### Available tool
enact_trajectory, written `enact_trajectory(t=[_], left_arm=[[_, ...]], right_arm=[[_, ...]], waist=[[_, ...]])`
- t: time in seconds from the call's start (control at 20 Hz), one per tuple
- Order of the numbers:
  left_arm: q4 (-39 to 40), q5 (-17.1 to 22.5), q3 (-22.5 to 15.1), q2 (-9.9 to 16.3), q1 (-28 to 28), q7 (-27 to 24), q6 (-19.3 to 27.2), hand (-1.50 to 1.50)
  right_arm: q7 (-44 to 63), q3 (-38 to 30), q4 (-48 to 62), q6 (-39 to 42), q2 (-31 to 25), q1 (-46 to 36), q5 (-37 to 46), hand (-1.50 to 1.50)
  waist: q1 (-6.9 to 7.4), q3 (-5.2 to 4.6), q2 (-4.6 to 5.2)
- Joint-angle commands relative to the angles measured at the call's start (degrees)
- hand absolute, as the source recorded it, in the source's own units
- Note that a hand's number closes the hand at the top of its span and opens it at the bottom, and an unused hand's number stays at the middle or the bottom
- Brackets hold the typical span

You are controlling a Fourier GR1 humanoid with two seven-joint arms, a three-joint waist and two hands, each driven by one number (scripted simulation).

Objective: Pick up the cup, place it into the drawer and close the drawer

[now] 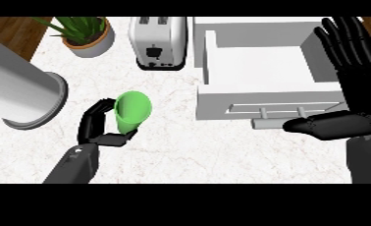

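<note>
A green cup (132,111) is held above the white marble counter at left of centre, its mouth tipped toward me. My left hand (98,127) curls round it, fingers on its left side and thumb against its near side, low down. To the right sits the white drawer (217,104), pulled open, its inside bare and its handle (279,111) on the front face. My right hand (346,63) is open at the drawer's right edge, fingers straight and pointing up, thumb stretched left just below the drawer front.
A white toaster (158,42) stands behind the cup, left of the drawer. A potted plant (85,34) is at the back left. A large grey cylinder (25,92) stands at the far left edge.
</note>
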Motion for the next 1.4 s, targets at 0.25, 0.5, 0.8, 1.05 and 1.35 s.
enact_trajectory(t=[0.25,0.5,0.8,1.05,1.35], left_arm=[[-2.47,6.25,5.96,-0.09,-4.1,-6.49,-1.05,1.5],[-7.67,4.63,1.82,0.55,-9.34,2.89,-4.31,1.5],[-17.95,3.53,-2.66,-5.11,-11.75,9.16,0.75,1.5],[-27.58,4.21,-6.72,-8.27,-17.68,23.01,2.6,1.5],[-33.64,7.37,-12.73,-8.52,-24.28,35.52,10.55,1.5]], right_arm=[[1.42,0.01,-1.16,0.54,0.01,0.71,-1.29,-1.5],[0.3,1.2,-1.76,-1.18,1.31,2.24,1.74,-1.5],[-1.21,-1.57,2.42,0.62,-0.68,0.36,-0.02,-1.5],[-1.48,-1.48,2.19,-0.05,-0.38,1.51,1.09,-1.5],[-4.14,-0.81,2.94,1.03,-0.06,2.61,1.67,-1.5]], waist=[[-0.03,0.05,-0.12],[0.89,0.2,-0.54],[1.71,0.26,-0.74],[2.09,0.29,-1.01],[1.22,0.25,-0.72]])
